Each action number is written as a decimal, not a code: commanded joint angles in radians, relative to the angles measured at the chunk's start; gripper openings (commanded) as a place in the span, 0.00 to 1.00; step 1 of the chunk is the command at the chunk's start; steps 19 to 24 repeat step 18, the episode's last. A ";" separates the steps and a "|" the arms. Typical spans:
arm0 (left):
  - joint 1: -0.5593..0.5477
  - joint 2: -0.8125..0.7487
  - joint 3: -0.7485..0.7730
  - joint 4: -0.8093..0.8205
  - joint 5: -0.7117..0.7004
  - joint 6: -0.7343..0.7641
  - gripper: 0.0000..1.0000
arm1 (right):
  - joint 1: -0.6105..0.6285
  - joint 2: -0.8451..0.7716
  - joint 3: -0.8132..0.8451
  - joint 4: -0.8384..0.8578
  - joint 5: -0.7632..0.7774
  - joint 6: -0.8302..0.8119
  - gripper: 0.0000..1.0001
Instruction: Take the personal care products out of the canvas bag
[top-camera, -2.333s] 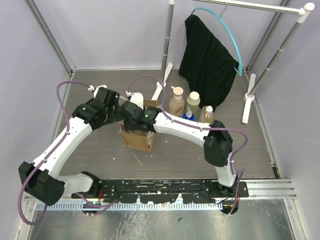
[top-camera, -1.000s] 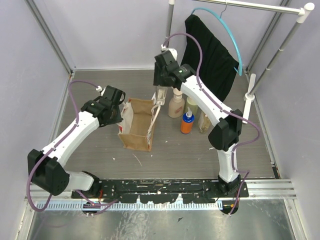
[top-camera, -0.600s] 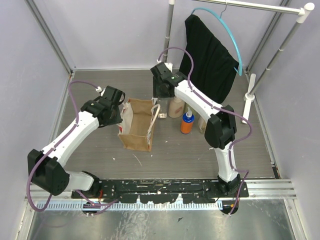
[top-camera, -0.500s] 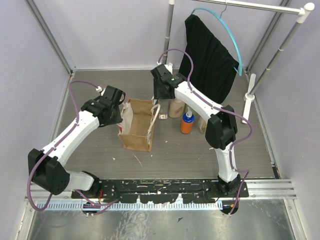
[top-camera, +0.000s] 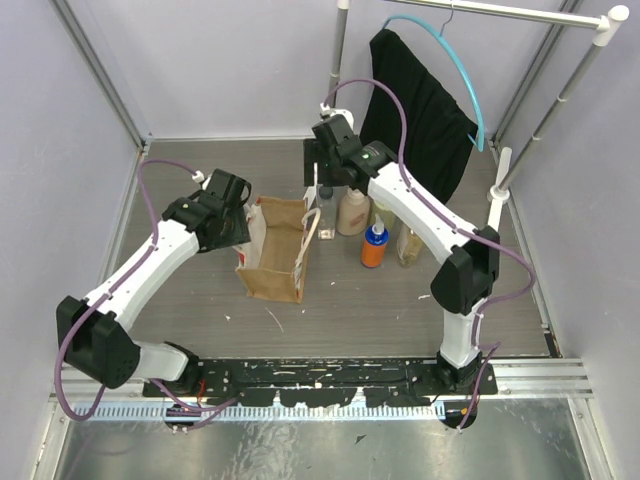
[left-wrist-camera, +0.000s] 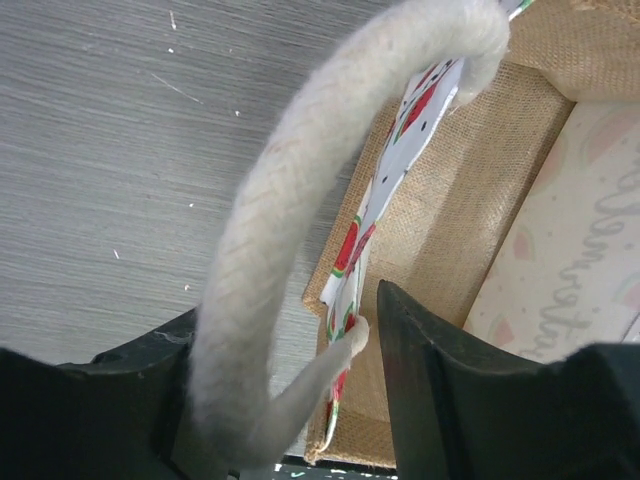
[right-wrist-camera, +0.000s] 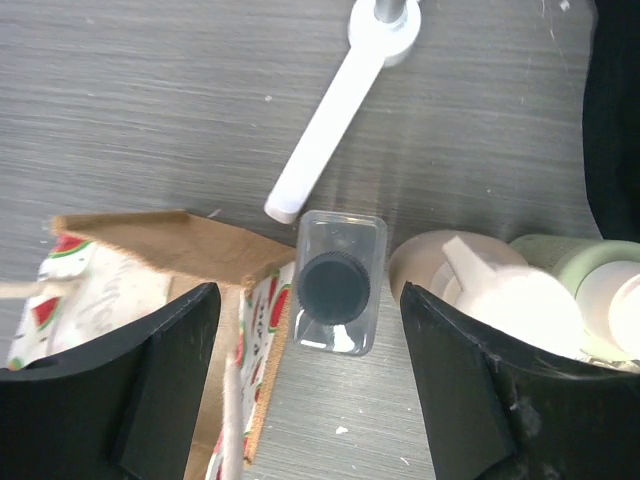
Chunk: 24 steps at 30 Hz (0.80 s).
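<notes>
The canvas bag (top-camera: 275, 262) stands open left of centre, its watermelon-print side (right-wrist-camera: 262, 320) toward the bottles. My left gripper (top-camera: 243, 228) sits at the bag's left rim, open, and the cream rope handle (left-wrist-camera: 290, 200) runs loosely between its fingers (left-wrist-camera: 440, 400). My right gripper (top-camera: 323, 190) hovers open over a clear bottle with a black cap (right-wrist-camera: 336, 284) standing on the table right of the bag, touching neither finger. Beside it stand a beige pump bottle (top-camera: 352, 212), an orange bottle with a blue cap (top-camera: 374, 246), an amber one (top-camera: 410, 245) and a pale green one (right-wrist-camera: 600, 280).
A black garment (top-camera: 415, 110) hangs on a blue hanger (top-camera: 465, 75) from the rack at the back right. The rack's white feet (right-wrist-camera: 330, 150) (top-camera: 497, 195) lie on the table just behind the bottles. Pale lavender walls close in on three sides.
The right gripper lowered the clear bottle to the table beside the pump bottle, let go and lifted slightly. The left gripper's jaws have spread off the rope handle.
</notes>
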 joint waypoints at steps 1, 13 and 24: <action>-0.002 -0.061 0.028 -0.024 -0.015 -0.008 0.62 | 0.036 -0.121 0.008 0.074 -0.038 -0.054 0.79; -0.009 -0.315 0.128 -0.053 -0.018 0.083 0.90 | -0.040 -0.383 -0.155 0.175 -0.012 -0.106 0.85; -0.007 -0.188 0.338 -0.183 -0.047 0.106 0.94 | -0.168 -0.469 -0.226 0.149 -0.095 -0.091 0.87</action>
